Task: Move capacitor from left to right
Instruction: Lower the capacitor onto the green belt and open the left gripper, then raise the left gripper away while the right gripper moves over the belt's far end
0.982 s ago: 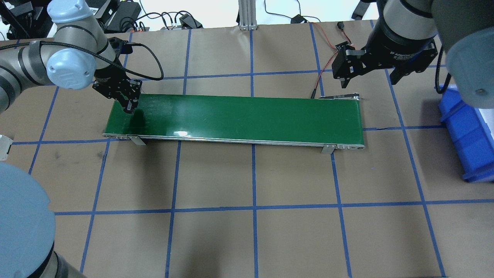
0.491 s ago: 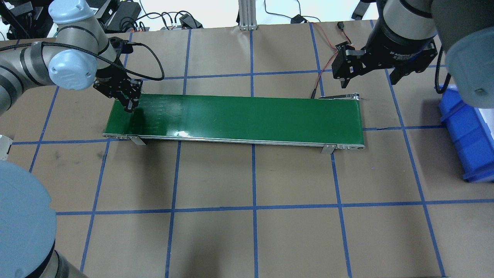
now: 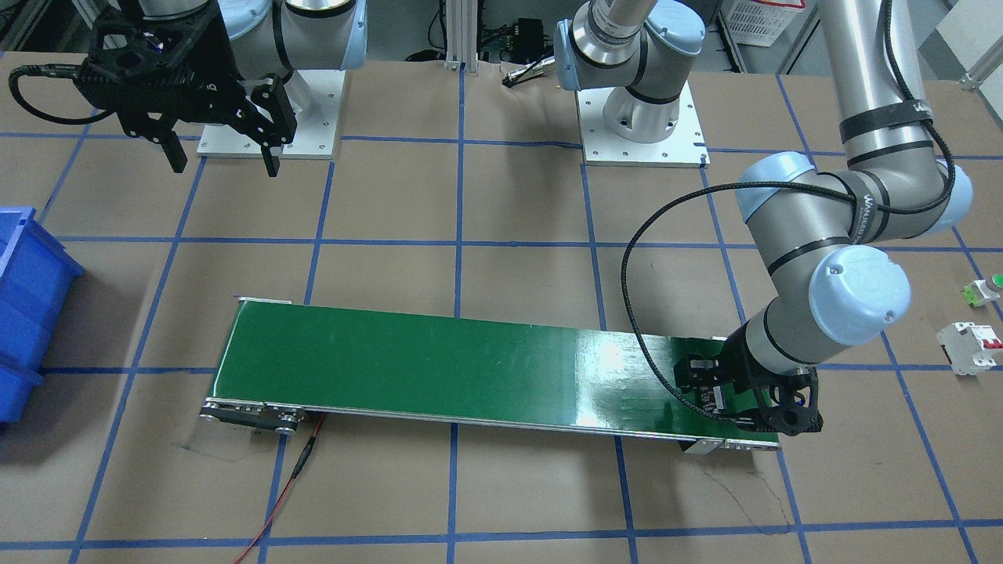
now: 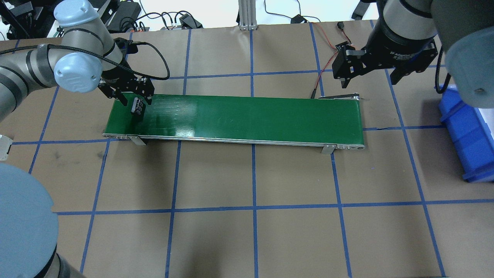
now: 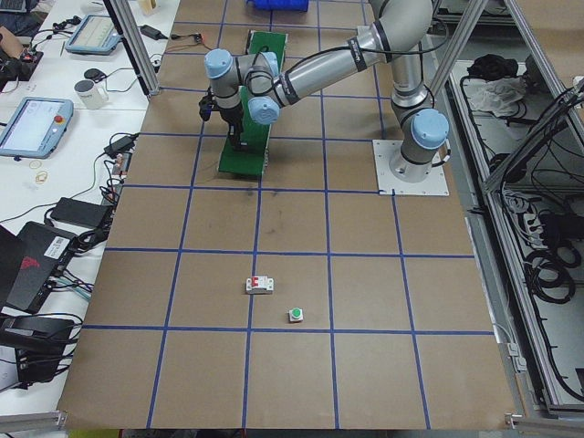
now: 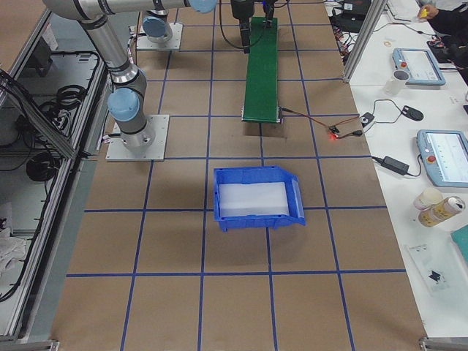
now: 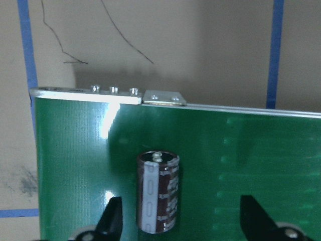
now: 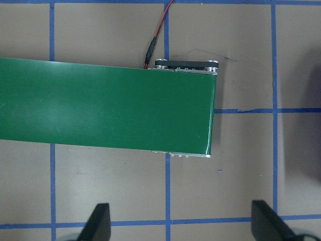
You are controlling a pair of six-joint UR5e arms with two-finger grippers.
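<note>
The capacitor (image 4: 137, 106), a dark stubby cylinder with a pale silvery stripe, lies on its side on the left end of the green conveyor belt (image 4: 251, 116). In the left wrist view the capacitor (image 7: 158, 193) lies free on the belt (image 7: 251, 150), closer to one fingertip (image 7: 113, 217) and touching neither. My left gripper (image 4: 136, 101) is open just above it, with a finger on each side. My right gripper (image 4: 369, 80) is open and empty, high over the table behind the belt's right end (image 8: 190, 110).
A blue bin (image 4: 469, 131) stands on the table to the right of the belt; it also shows in the front-facing view (image 3: 23, 313). A white breaker (image 3: 972, 348) and a green-capped button (image 3: 987, 288) lie on the table beyond the belt's left end. A red wire (image 4: 324, 73) runs behind the belt's right end.
My left gripper has opened and let the capacitor go onto the belt. It has also turned and shifted slightly right. The right arm has not moved.
</note>
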